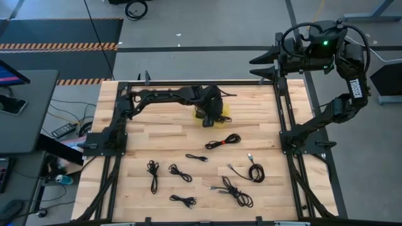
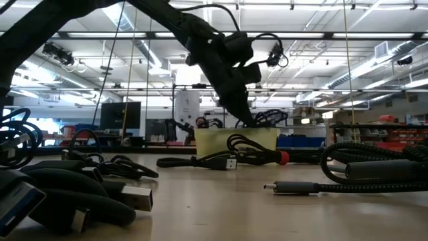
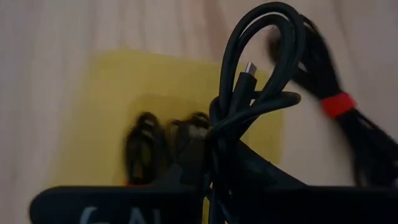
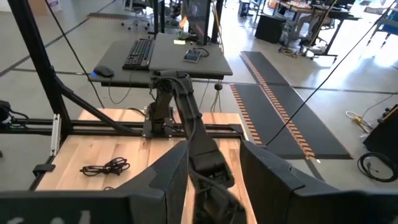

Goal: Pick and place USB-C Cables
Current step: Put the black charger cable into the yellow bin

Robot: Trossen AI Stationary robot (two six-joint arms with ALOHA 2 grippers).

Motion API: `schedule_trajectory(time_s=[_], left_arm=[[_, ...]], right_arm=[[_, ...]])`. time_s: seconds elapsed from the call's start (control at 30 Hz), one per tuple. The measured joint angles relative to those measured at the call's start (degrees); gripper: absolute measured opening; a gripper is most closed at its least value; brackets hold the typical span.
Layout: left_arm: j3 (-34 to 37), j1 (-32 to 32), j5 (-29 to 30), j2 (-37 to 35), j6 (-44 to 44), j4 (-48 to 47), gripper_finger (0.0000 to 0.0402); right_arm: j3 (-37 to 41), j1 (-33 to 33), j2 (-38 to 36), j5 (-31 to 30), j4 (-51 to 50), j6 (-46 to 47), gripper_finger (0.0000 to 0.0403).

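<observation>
The left end effector [image 1: 209, 118], clamping a looped thin black USB-C cable [image 3: 261, 81], is hovering over the open yellow rectangular bin [image 1: 224, 117] at upper centre, likely needing to release next.

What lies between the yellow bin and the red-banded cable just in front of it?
In the high view, only bare wood separates the yellow bin from the red-banded cable; the table shows nothing else there.
</observation>
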State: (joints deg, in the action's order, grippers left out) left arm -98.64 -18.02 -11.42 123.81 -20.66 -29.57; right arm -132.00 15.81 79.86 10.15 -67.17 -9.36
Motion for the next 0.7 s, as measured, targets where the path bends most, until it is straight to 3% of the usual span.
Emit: schedule_trajectory(time_s=[0.6,0.7], left_arm=[[-0.1,-2.4,1.8,-0.2,-0.5,-5.1,0.005],[-0.1,-2.3,1.8,-0.2,-0.5,-5.1,0.0078]], right_arm=[[0.0,0.0,0.0,0.0,-0.3,0.3,0.0152],[0.0,0.0,0.0,0.0,-0.3,0.3,0.0152]])
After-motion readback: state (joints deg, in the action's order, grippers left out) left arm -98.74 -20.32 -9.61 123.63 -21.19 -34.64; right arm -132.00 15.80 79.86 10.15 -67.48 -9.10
